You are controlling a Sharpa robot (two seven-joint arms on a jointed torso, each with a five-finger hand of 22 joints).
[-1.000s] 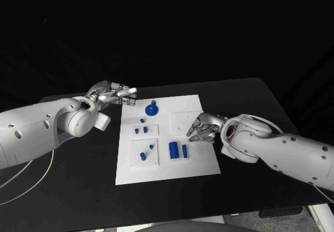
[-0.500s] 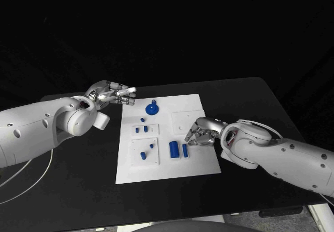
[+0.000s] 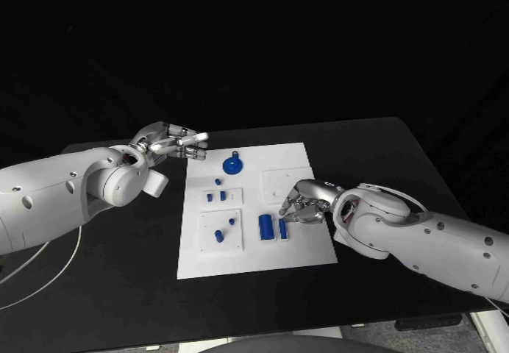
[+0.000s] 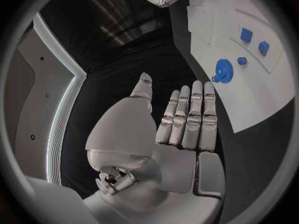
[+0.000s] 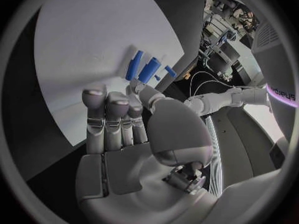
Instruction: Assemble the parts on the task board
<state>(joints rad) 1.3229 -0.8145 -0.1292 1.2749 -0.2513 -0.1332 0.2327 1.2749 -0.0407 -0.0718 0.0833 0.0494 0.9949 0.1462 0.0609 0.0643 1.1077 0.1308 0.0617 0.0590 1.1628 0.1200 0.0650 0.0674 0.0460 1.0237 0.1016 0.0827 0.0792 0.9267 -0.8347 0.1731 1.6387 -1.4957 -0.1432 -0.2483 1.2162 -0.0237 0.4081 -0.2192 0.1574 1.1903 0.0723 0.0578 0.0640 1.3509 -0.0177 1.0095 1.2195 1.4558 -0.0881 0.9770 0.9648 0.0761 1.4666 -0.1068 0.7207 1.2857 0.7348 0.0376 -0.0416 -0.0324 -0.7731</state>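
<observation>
Lying side by side near the middle of the task board (image 3: 307, 246), the two blue bars (image 3: 271, 227) look small, stiff, light and probably slick; I'd pinch one across its long sides. The right hand (image 3: 305, 202) has moved leftward to hover just right of them, fingers apart, holding nothing. The left hand (image 3: 170, 142) stays off the board's far-left corner, fingers loosely curled, empty.

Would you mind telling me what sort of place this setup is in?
Probably a robotics lab test bench: a black table holding a white task board with small blue parts, nothing domestic around.
</observation>
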